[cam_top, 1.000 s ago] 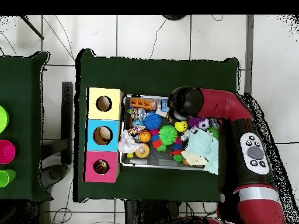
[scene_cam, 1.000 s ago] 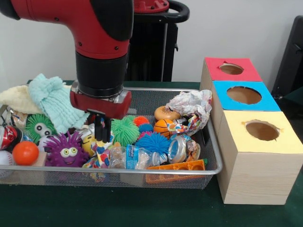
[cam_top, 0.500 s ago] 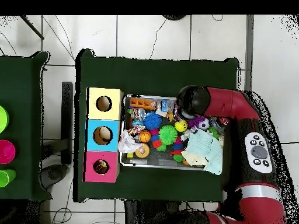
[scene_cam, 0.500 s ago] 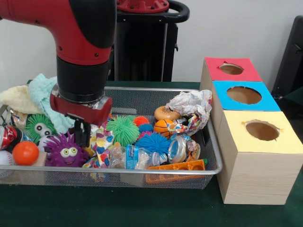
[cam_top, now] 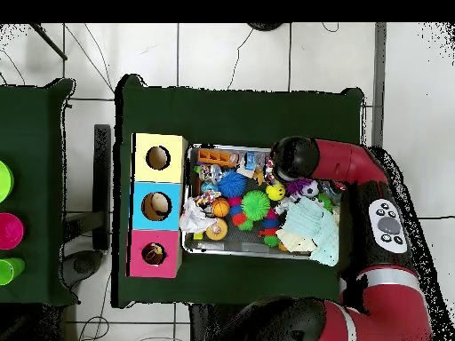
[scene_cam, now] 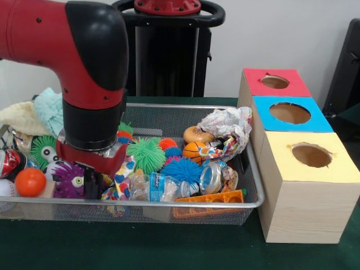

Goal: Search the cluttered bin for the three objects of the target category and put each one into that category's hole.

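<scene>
A: What sits closest to the camera?

B: The green worktop (scene_cam: 169, 247), then the front rim of the wire mesh bin (scene_cam: 169, 203). Just behind that rim lie an orange ball (scene_cam: 30, 181), a purple spiky ball with eyes (scene_cam: 68, 180), a clear crumpled plastic bottle (scene_cam: 157, 187) and an orange block tray (scene_cam: 211, 200).

A: And the arm?

B: The red and black arm (scene_cam: 84, 67) comes down into the left part of the bin. Its pincer (scene_cam: 93, 183) is buried among the toys right beside the purple spiky ball; I cannot tell whether it is spread or pressed together.

A: Deeper in?

B: A blue spiky ball (scene_cam: 181, 167), a green spiky ball (scene_cam: 147, 155), a small basketball (scene_cam: 194, 149), and crumpled paper (scene_cam: 228, 125) against the right wall. Pale towels (scene_cam: 34, 112) hang over the far left corner.

A: Where are the holes?

B: In the wooden box to the bin's right: yellow hole (scene_cam: 311, 154) nearest, blue hole (scene_cam: 289, 113) behind it, red hole (scene_cam: 274, 82) farthest.
</scene>
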Robot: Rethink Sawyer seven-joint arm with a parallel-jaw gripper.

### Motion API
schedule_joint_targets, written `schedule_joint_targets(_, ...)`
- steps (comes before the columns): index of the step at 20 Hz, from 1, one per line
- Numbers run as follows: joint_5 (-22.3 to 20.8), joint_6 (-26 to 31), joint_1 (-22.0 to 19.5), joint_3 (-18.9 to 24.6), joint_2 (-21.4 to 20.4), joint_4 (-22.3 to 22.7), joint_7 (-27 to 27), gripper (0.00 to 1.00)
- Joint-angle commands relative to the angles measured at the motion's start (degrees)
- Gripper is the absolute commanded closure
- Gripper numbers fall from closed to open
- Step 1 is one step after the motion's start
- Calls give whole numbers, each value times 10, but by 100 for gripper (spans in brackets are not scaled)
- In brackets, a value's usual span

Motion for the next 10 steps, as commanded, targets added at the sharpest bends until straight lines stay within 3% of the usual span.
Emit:
schedule_joint_targets(1,-29,-31,-20,59,40,-3,-94,100)
schedule_joint_targets(10,-30,11,-32,102,41,-7,-160,100)
